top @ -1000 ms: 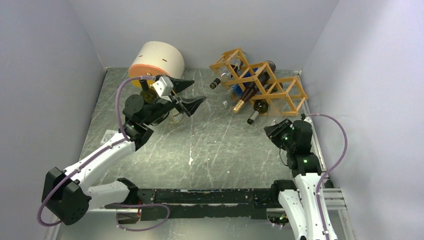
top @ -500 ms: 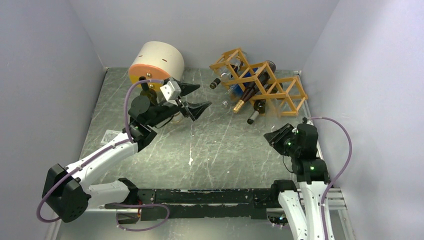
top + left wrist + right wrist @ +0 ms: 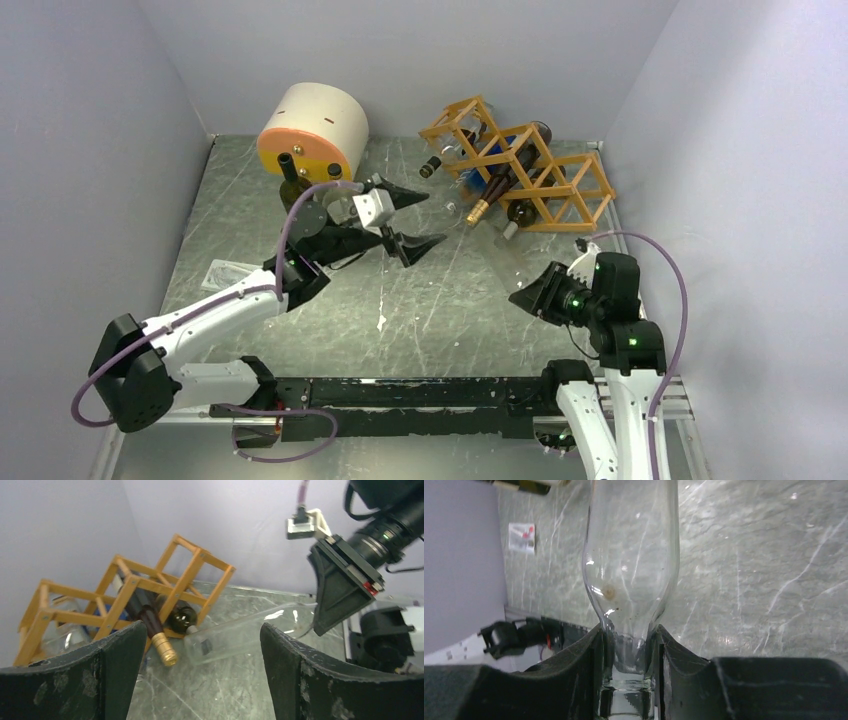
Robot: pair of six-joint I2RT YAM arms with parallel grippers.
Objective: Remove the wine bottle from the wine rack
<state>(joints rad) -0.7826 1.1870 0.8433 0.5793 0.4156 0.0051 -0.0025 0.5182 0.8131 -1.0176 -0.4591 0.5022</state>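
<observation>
The clear wine bottle point(image 3: 631, 555) runs off the right wrist view's top edge.

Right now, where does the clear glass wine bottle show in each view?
Top external: clear glass wine bottle, right of centre, between orange-tan wooden lattice rack and right claw.
Left wrist: bottle low centre, right of rack.
Right wrist: bottle centre top.
Shared landmark: right claw gripping its neck.

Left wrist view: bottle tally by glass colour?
Dark glass: 2 (gold-foil bottle, dark bottle beside it, both in the wine rack)
Clear glass: 3 (clear bottle held at the neck by the right gripper; blurrier clear bottle in the rack's left cell; blue-labelled clear bottle beside the gold-foil one)
Total: 5
</observation>
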